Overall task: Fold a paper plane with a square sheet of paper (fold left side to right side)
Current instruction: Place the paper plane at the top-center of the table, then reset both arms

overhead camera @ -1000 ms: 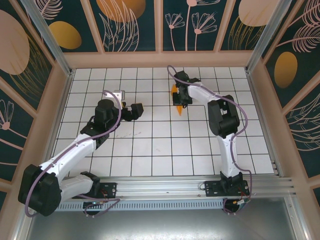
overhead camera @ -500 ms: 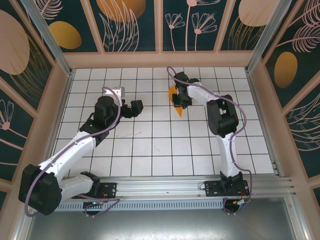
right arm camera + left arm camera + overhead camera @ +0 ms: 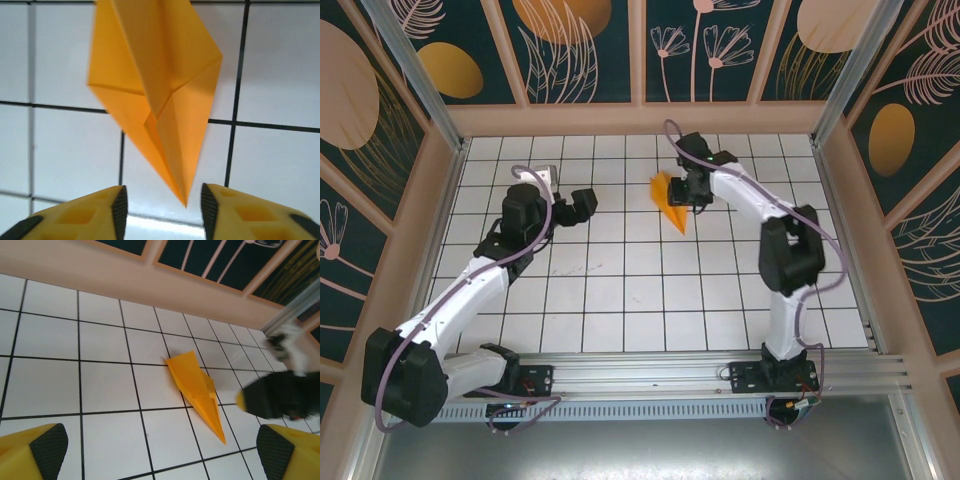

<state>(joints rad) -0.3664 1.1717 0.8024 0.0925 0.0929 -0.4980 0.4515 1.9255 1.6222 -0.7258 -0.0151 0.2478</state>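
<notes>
Between parted right fingers (image 3: 102, 212), tip of paper plane (image 3: 160, 85), unclamped, left fingers (image 3: 45, 450) apart

Light: bright and even, from overhead; white table (image 3: 620, 300) uniformly lit in the top view.
Shadows: soft and faint, close under the arms in the top view.
Glare: mild sheen on the tiles in the right wrist view.
Blur: right arm (image 3: 287, 340) smeared in the left wrist view; plane (image 3: 160, 75) edges soft in the right wrist view.
Focus: left fingers (image 3: 30, 455) out of focus at the bottom corners.
Distortion: posts (image 3: 410, 70) lean outward at the top view's edges.
</notes>
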